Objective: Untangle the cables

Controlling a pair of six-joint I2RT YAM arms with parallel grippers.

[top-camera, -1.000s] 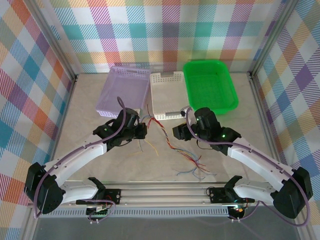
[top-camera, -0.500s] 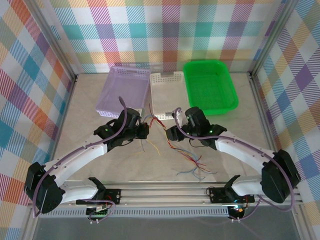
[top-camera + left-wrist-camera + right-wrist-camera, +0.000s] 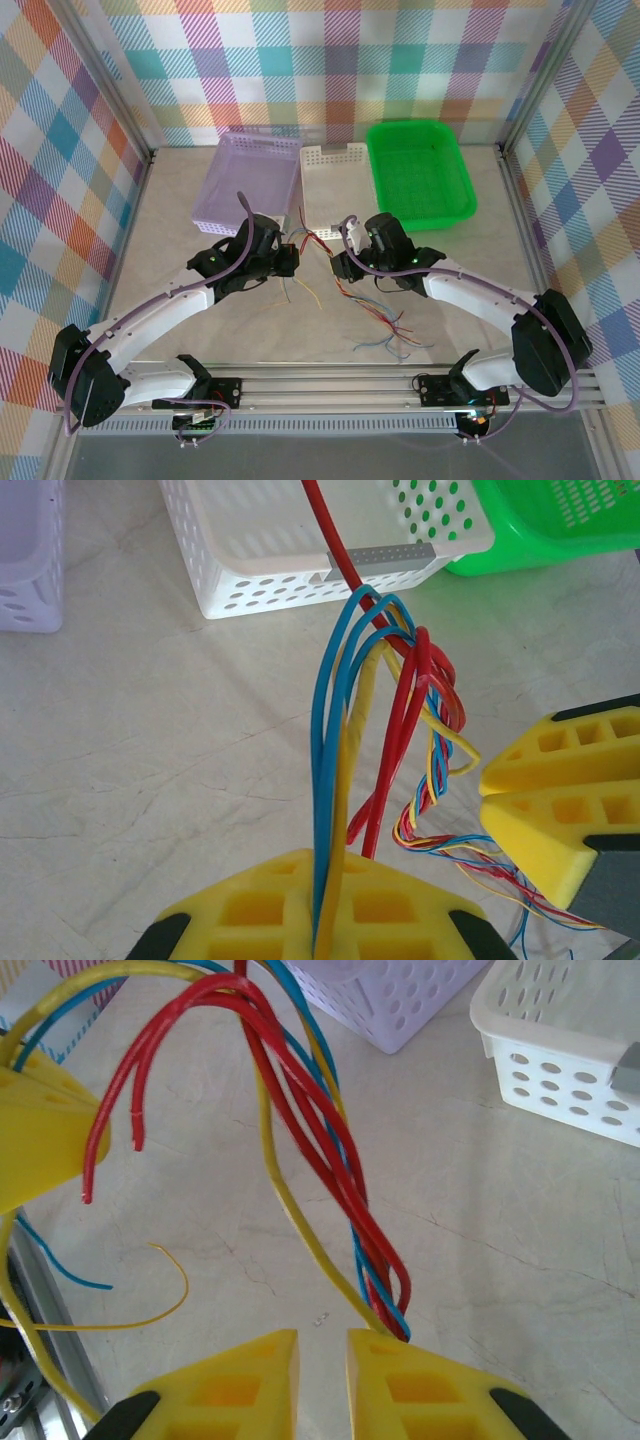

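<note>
Left wrist view: left gripper [image 3: 322, 875] clenched on blue and yellow strands of the cables [image 3: 400, 680] fanning ahead, likely as anchor; right gripper [image 3: 490, 785] just beside the twisted section, fingers nearly together, grasp indeterminate.

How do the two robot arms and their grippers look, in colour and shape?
The left arm and right arm have white links with black joint housings, and a purple-grey cable runs along each. The left gripper and right gripper carry yellow wedge-shaped fingers with square recesses.
</note>
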